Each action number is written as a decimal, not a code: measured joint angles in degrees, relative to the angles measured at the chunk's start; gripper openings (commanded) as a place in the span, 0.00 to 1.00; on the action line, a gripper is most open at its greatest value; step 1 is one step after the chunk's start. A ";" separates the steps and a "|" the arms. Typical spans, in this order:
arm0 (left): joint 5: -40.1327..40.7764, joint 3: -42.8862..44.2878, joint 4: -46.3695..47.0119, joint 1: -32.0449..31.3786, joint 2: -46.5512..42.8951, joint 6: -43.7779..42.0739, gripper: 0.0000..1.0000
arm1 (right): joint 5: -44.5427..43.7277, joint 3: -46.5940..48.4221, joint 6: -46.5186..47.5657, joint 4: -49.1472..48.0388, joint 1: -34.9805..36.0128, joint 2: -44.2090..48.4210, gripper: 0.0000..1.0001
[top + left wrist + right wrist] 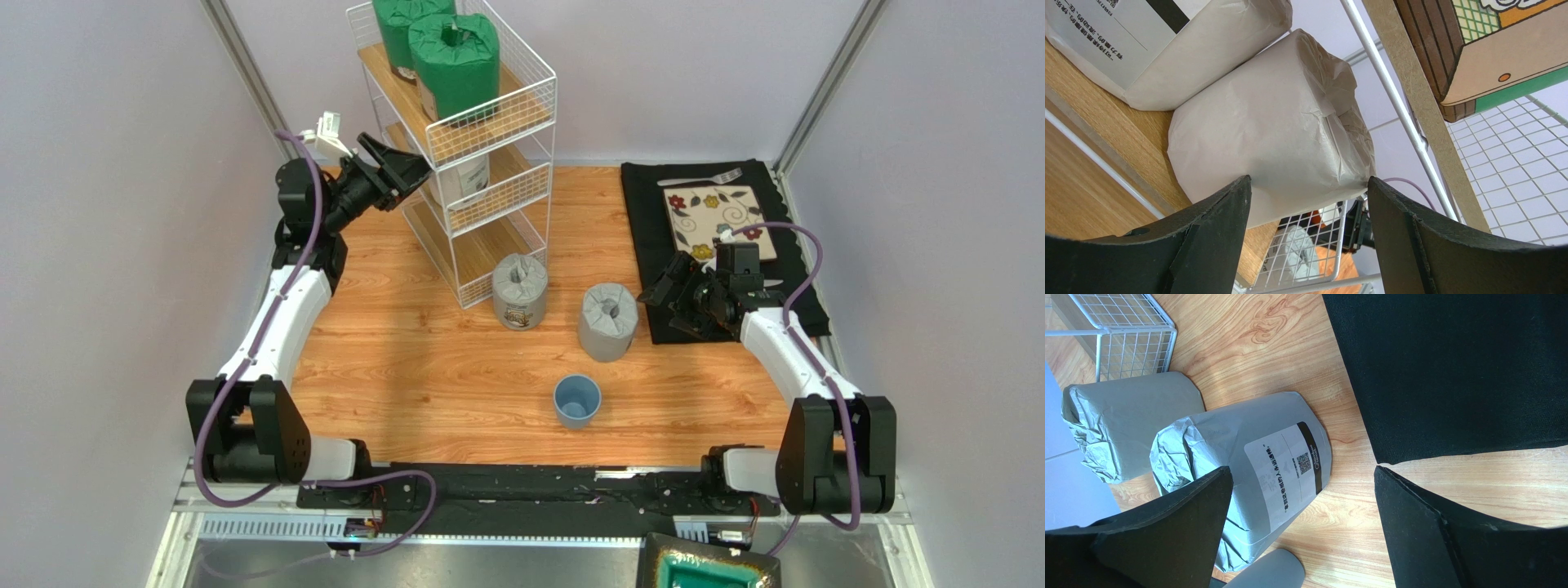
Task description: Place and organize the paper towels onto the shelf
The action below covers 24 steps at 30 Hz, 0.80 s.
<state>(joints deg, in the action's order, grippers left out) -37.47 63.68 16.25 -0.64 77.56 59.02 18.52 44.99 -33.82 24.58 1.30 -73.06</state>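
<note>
The shelf shows two green rolls on top. The left wrist view reveals white rolls on its middle plank, with the left tool spread open before one, gripping nothing. On the tabletop, between mat and shelf, stand two grey rolls, the right tool wide open and empty beside one.

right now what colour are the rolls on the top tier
Both rolls are green; top external view shows it best.

green rolls: top tier | white rolls: middle tier | grey rolls: upright beside shelf
</note>
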 measured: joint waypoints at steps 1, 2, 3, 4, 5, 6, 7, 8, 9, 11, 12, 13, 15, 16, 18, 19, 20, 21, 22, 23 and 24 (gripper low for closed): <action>0.00 0.00 0.17 0.00 0.11 0.09 0.77 | 0.00 0.00 0.00 0.00 0.00 0.00 0.89; 0.00 0.00 0.31 0.00 0.24 0.13 0.77 | -0.02 0.00 0.00 -0.02 0.00 -0.02 0.89; 0.02 0.00 0.37 0.00 0.33 0.17 0.78 | -0.02 0.00 0.00 0.00 0.00 -0.04 0.89; 0.00 0.00 0.39 0.00 0.44 0.22 0.77 | -0.02 0.00 0.00 0.00 0.00 -0.07 0.89; 0.02 0.00 0.44 0.00 0.57 0.24 0.77 | -0.02 0.00 0.00 -0.02 0.00 -0.11 0.89; 0.02 0.00 0.46 0.00 0.70 0.24 0.77 | -0.02 0.00 0.00 0.00 0.00 -0.15 0.89; 0.02 0.02 0.55 0.00 0.87 0.24 0.77 | -0.02 0.00 0.00 0.00 0.00 -0.20 0.89; 0.02 0.09 0.63 0.00 1.09 0.24 0.78 | -0.02 0.00 0.00 0.00 0.00 -0.24 0.89; 0.00 0.26 0.72 0.00 1.42 0.26 0.78 | -0.02 0.00 0.00 0.00 0.00 -0.28 0.89; 0.00 0.63 0.83 0.00 1.90 0.26 0.78 | -0.02 0.00 0.00 0.00 0.00 -0.31 0.89; 0.00 0.79 0.85 0.00 2.08 0.28 0.78 | -0.02 0.00 0.00 0.00 0.00 -0.31 0.89; 0.00 0.90 0.90 0.00 2.19 0.26 0.77 | -0.02 0.00 0.00 0.00 0.00 -0.31 0.89; 0.00 1.01 0.92 0.00 2.27 0.22 0.77 | -0.04 0.00 0.00 0.00 0.00 -0.31 0.89; 0.00 1.01 0.90 0.00 2.27 0.15 0.77 | -0.04 0.00 0.00 0.00 0.00 -0.31 0.89; 0.00 1.03 0.90 0.00 2.25 0.00 0.78 | -0.04 0.00 0.00 0.00 0.00 -0.31 0.89; 0.02 1.03 0.85 0.00 2.19 -0.13 0.78 | -0.04 0.00 0.00 0.00 0.00 -0.31 0.89; 0.02 1.03 0.68 0.00 2.05 -0.28 0.78 | -0.04 0.00 0.00 0.00 0.00 -0.31 0.89; 0.04 1.03 0.57 0.00 1.90 -0.44 0.78 | -0.04 0.00 0.00 0.00 0.00 -0.31 0.89; 0.02 1.03 0.26 0.26 1.60 -0.66 0.78 | -0.04 0.00 0.00 0.00 0.00 -0.31 0.89; -0.04 1.01 -0.09 0.52 1.25 -0.85 0.78 | -0.04 0.00 0.00 0.00 0.00 -0.31 0.89; -0.02 0.96 -0.37 1.09 0.72 -0.94 0.78 | -0.04 0.00 0.00 0.00 0.00 -0.31 0.89</action>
<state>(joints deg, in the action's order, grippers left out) -37.50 64.64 15.88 0.45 78.28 58.08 18.48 44.99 -33.82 24.58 1.30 -73.36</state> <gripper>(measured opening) 0.780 0.887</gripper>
